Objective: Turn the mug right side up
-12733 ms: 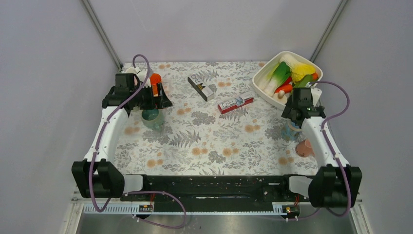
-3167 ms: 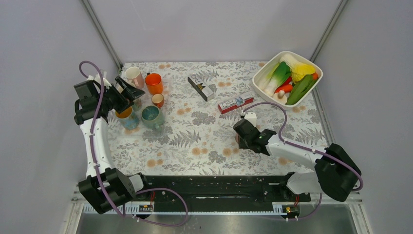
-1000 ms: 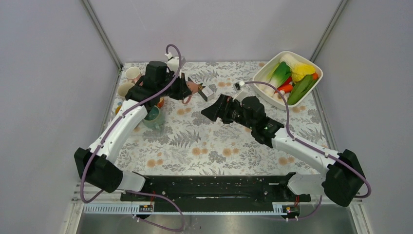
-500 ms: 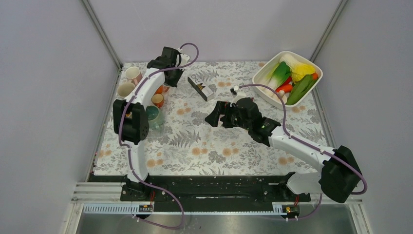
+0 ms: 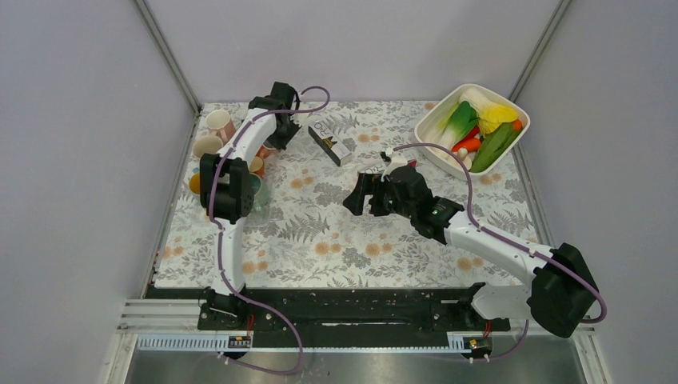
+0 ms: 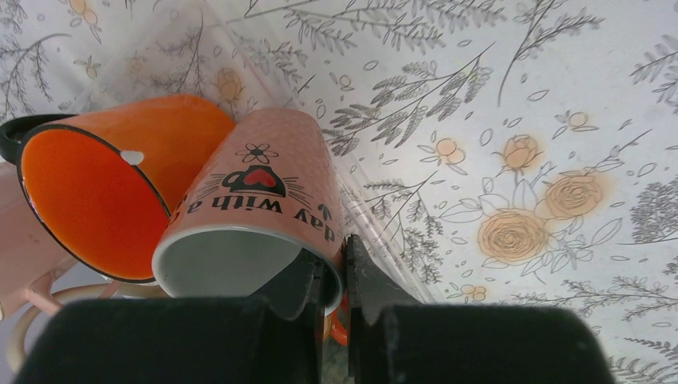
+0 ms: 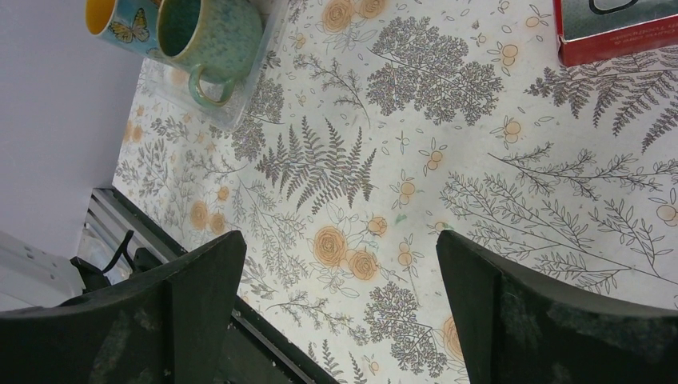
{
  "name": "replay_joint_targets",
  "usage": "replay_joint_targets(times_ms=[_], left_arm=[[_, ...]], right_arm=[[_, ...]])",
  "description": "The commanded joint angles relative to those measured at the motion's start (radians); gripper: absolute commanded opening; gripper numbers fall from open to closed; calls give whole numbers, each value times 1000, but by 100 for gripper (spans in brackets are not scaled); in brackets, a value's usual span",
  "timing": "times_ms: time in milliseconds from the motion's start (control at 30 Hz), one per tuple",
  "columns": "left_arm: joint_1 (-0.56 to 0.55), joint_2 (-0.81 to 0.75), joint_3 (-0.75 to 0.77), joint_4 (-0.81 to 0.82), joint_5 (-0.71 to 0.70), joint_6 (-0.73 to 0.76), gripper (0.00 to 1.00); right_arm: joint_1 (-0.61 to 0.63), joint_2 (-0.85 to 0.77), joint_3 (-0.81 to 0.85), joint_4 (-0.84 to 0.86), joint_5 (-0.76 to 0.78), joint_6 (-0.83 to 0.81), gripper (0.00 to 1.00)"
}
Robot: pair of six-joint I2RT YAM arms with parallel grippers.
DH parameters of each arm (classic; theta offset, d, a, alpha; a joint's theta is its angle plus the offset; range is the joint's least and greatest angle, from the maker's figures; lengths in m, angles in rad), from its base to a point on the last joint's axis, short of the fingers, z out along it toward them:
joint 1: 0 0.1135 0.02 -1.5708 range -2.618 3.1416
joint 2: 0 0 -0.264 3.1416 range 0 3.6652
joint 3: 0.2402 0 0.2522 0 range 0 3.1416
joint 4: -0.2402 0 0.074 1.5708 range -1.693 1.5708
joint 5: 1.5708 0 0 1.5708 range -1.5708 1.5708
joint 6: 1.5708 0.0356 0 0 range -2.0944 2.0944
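The left gripper (image 6: 332,264) was clenched on the rim of the pink mug (image 6: 264,184), one dark finger inside the mouth and the other pressed against the outer wall. From the pincer, the mug's body ran off toward eleven o'clock in the left wrist view. It was tilted, with its round mouth turned toward the camera. Its outside was matte pink with a fine dotted texture, printed in black with lettering and a small cat face with a red heart. The inside was smooth and pale.

At nine o'clock of it, wall to wall, sat an orange mug (image 6: 88,200), glossy inside and dark along the rim. Whether the pink mug rested on anything I could not tell. Beneath both lay the flower-and-fern printed tablecloth (image 6: 520,120).

In the top view this cluster of mugs sat at about ten o'clock of the table's middle.

The right gripper (image 7: 340,240) hung released near the table's centre, its blocky black fingers spread wide with nothing between them. At nine o'clock of it stood a speckled teal mug (image 7: 209,32) and a butterfly mug (image 7: 120,20) on a clear tray (image 7: 232,116). At one o'clock lay a red box (image 7: 616,24). A white dish (image 5: 438,108) of vegetables occupied the table's two o'clock corner.
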Motion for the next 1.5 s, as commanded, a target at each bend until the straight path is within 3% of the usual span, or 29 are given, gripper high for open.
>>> replay_joint_targets(times_ms=[0, 767, 800, 900, 933, 1267, 1367, 1467], left_arm=[[30, -5, 40, -16, -15, 26, 0], [52, 2, 70, -190, 130, 14, 0], [51, 4, 70, -189, 130, 14, 3], [51, 5, 73, -184, 127, 11, 41], [51, 0, 75, -181, 128, 11, 47], [50, -236, -23, -89, 215, 17, 64], [48, -393, -148, -6, 264, 1, 68], [52, -604, -400, 213, 251, -45, 69]], right_arm=[[4, -17, -12, 11, 20, -17, 99], [4, -21, -15, -15, 31, -31, 99], [3, -20, -15, -15, 30, -32, 99], [4, -20, -13, -17, 25, -32, 100], [4, -21, -13, -18, 23, -31, 100], [-3, -79, -7, -109, 147, -115, 99], [-54, -140, -33, -139, 186, -139, 99], [-142, -219, -90, -148, 213, -157, 99]])
